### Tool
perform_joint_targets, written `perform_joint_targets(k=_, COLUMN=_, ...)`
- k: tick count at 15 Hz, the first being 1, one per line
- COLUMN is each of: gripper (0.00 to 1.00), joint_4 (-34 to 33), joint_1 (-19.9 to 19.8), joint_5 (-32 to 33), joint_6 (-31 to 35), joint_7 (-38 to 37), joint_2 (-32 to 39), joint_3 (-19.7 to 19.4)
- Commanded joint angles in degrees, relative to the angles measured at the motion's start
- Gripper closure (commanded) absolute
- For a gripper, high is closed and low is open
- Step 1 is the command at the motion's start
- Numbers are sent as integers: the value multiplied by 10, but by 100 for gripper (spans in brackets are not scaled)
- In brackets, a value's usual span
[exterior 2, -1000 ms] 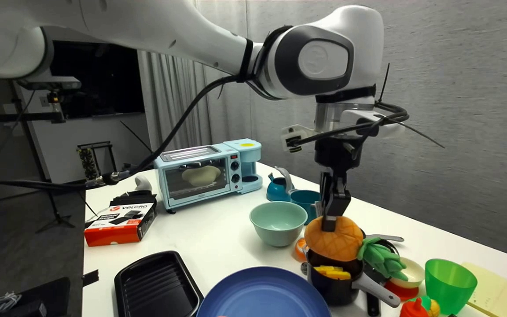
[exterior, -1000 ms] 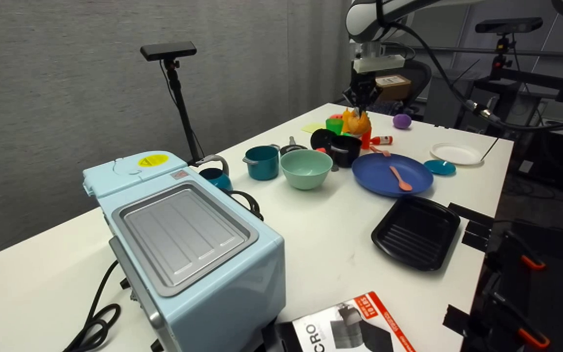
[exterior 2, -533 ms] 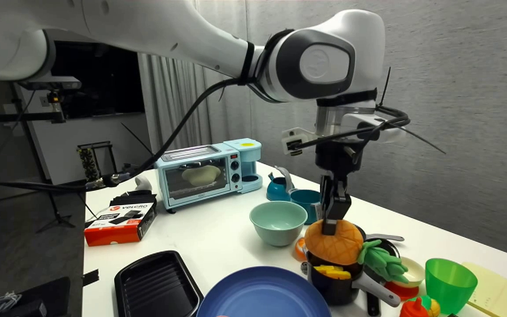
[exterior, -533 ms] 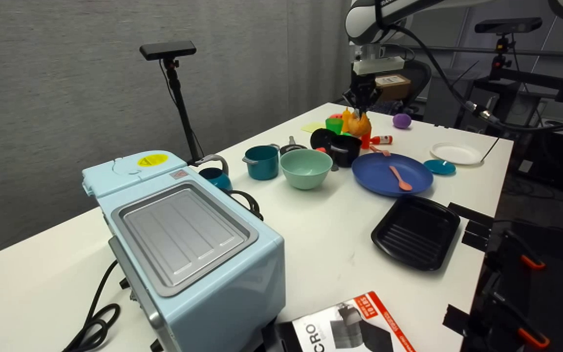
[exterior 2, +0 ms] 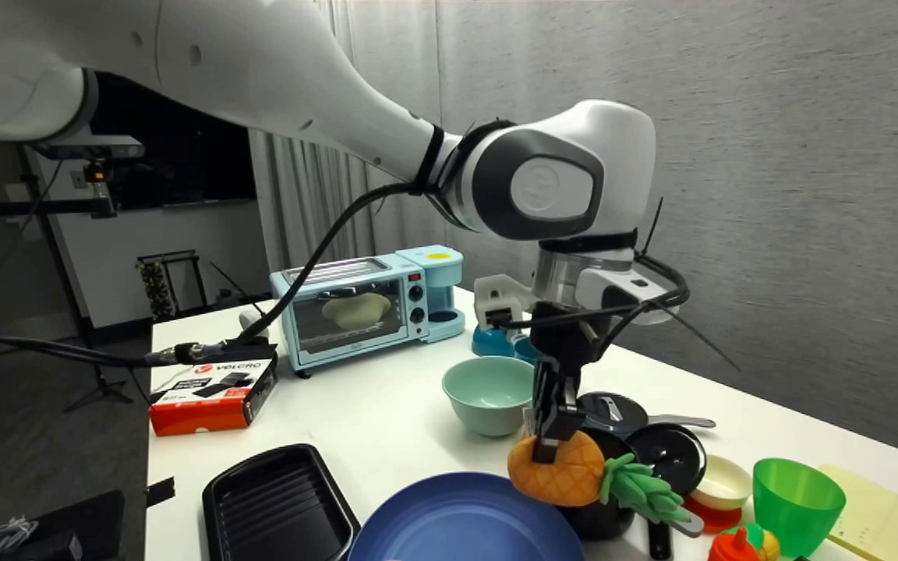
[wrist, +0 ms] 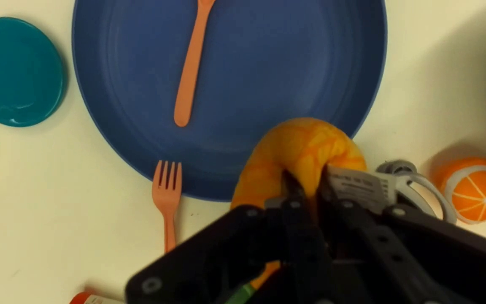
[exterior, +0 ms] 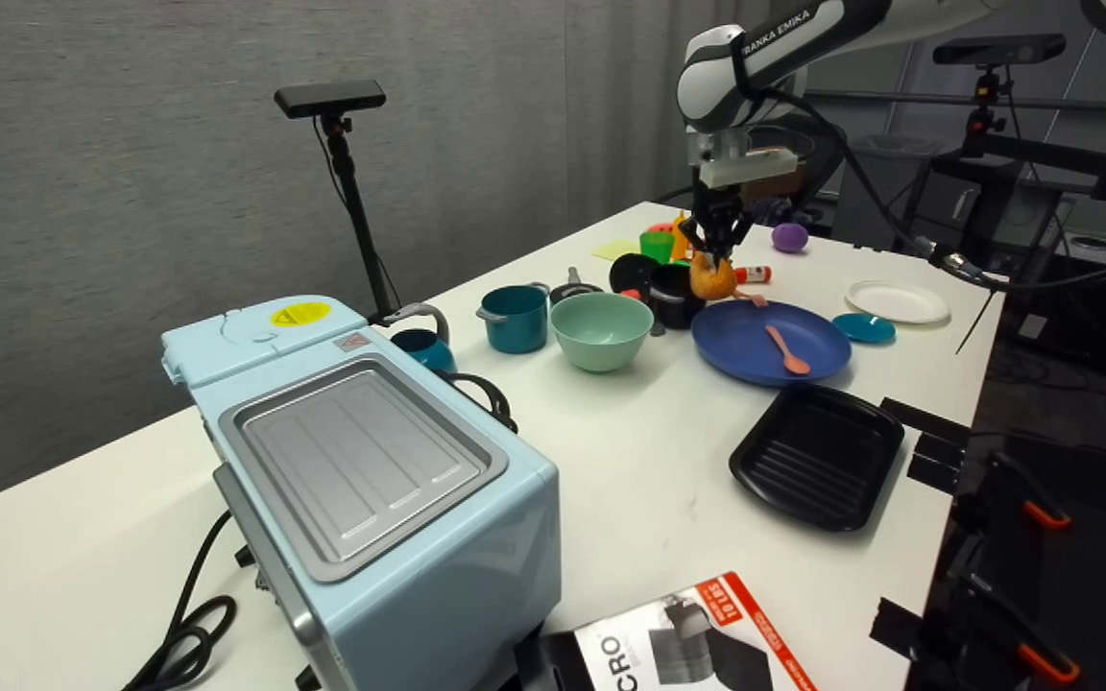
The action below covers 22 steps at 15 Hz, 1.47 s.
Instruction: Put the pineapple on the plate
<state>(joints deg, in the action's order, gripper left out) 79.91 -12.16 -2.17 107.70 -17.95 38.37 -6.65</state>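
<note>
The gripper (wrist: 308, 181) points downward with its fingers drawn close together on the orange body of the plush pineapple (exterior 2: 580, 477). A fold of the fabric fills the narrow gap between the fingertips. A white printed tag (wrist: 360, 185) projects beside one finger.

The pineapple is held on its side, with the green leaf crown (exterior 2: 644, 488) pointing away from the blue plate (wrist: 268, 71). In the wrist view, the rounded end of the body overlaps the plate rim; the crown end extends outside it. Contact between the pineapple and the plate cannot be determined. In an exterior view, the body and crown partly cover the black pot (exterior 2: 601, 525).

A coral spoon (wrist: 190, 76) lies on the plate. The tines of a coral fork (wrist: 168, 193) overlap the plate rim in the wrist view, and its handle extends over the white table (wrist: 36, 202). A round teal dish (wrist: 17, 76) is just beside the plate. A toy orange piece (wrist: 481, 194) with a visible cut face lies on the table near the plate. In both exterior views, the black ribbed tray (exterior 2: 277, 499) is just beside the plate, and the mint-green bowl (exterior 2: 488, 399) stands near the pot. The light-blue toaster oven (exterior: 476, 566) stands on the same table, well apart from the gripper.
</note>
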Motion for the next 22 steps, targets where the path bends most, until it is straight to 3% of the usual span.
perform_joint_targets(k=1, gripper=98, joint_4=116, joint_1=18, joint_5=12, joint_6=44, joint_7=45, joint_2=-58, joint_3=-9)
perform_joint_targets(k=7, gripper=98, joint_4=294, joint_1=45, joint_5=52, joint_6=156, joint_7=81, joint_2=-137, joint_3=-9)
perform_joint_targets(k=12, gripper=96, joint_4=385, joint_1=64, joint_5=82, joint_6=244, joint_7=74, joint_2=-153, joint_3=-11)
perform_joint_targets(k=13, gripper=65, joint_4=394, joint_1=66, joint_5=87, joint_6=252, joint_7=73, joint_2=-159, joint_3=-11)
perform_joint_targets(k=14, gripper=64, joint_4=402, joint_1=68, joint_5=91, joint_6=256, joint_7=73, joint_2=-169, joint_3=-11)
perform_joint_targets(k=22, gripper=5, joint_4=474, joint_1=91, joint_5=117, joint_6=221, joint_7=72, joint_2=-262, joint_3=0)
